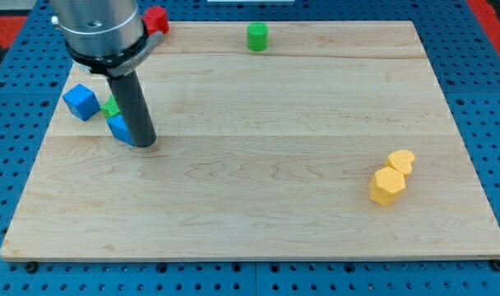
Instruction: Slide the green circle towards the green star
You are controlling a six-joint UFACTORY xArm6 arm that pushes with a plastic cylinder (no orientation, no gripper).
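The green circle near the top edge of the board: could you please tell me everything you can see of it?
The green circle is a short, upright cylinder of solid bright green, with a lighter flat top and darker side wall; it looks like painted wood or plastic. It stands on the wooden board close to the view's top edge, slightly right of centre. Nothing touches it. My tip is far off towards the view's lower left.

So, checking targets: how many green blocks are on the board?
2: the green circle near the view's top, and a green block, mostly hidden behind the rod, at the view's left.
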